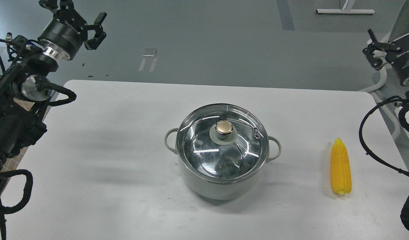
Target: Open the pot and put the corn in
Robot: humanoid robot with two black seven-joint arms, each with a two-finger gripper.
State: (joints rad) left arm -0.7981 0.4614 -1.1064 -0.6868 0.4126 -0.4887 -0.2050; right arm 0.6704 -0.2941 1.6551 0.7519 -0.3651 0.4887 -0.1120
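Observation:
The pot stands at the middle of the white table, pale grey-green with a loop handle on each side. A round glass lid with a gold knob sits closed on its rim. The yellow corn lies on the table to the pot's right, pointed end away from me. My left gripper is raised at the far left, open and empty, well away from the pot. My right gripper is raised at the far right beyond the corn; only one finger shows plainly, spread outward, with nothing held.
The table's far edge runs behind the pot, with grey floor beyond it. Black cables hang from both arms along the table's left and right sides. A white stand rises by the right edge.

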